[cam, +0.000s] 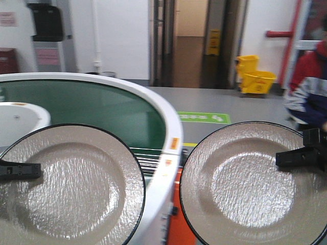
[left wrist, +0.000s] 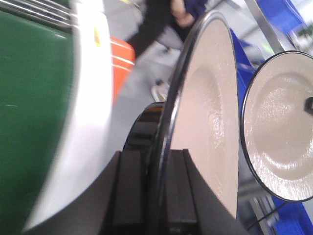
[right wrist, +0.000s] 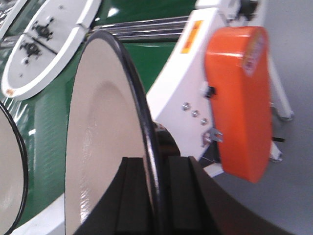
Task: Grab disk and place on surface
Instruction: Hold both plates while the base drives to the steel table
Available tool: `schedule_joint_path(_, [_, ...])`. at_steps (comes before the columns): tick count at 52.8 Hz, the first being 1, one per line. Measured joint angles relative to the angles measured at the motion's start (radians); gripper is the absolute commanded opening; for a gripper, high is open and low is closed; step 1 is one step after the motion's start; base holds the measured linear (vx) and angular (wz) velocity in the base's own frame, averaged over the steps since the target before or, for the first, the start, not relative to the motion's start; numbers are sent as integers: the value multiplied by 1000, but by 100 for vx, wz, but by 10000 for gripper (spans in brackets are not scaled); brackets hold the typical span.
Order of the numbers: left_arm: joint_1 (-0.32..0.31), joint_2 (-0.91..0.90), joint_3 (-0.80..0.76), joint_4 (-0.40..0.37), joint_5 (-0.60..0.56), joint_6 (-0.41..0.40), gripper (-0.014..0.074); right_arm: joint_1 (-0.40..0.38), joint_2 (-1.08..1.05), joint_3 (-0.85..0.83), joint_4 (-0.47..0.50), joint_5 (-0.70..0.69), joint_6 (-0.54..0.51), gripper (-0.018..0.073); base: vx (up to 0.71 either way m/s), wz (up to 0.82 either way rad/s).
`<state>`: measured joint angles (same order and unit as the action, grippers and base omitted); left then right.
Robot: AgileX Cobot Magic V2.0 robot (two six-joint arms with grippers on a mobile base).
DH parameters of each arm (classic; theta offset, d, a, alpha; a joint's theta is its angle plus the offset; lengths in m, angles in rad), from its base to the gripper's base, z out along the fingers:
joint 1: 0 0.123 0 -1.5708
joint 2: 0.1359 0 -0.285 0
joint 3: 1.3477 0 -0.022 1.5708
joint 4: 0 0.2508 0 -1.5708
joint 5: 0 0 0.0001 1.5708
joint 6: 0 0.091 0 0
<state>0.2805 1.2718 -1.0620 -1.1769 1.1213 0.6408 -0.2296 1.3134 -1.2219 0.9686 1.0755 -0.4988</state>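
Note:
I hold two disks, both cream plates with a thin black rim. The left disk [cam: 66, 184] hangs over the green belt, and my left gripper [cam: 36, 171] is shut on its left rim. In the left wrist view the gripper [left wrist: 164, 196] clamps this disk [left wrist: 210, 112] edge-on, with the other disk [left wrist: 283, 127] beyond it. The right disk [cam: 250, 184] hangs past the conveyor's outer side, and my right gripper [cam: 281, 158] is shut on its right rim. In the right wrist view that gripper [right wrist: 156, 196] pinches the disk [right wrist: 98, 147]. The steel tabletop is out of view.
The green conveyor belt [cam: 102, 107] with its white outer rim [cam: 166, 127] curves below the left disk. An orange housing [right wrist: 239, 93] is bolted to the conveyor's side. A person [cam: 309, 87] is at far right, and yellow mop buckets [cam: 255, 76] sit behind.

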Motion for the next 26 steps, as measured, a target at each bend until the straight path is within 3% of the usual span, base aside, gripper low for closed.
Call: schedule_joint_path(26, [-1,0,0,0,0,0,-8,0,0,0,-1,0,0,-9,-14,-61])
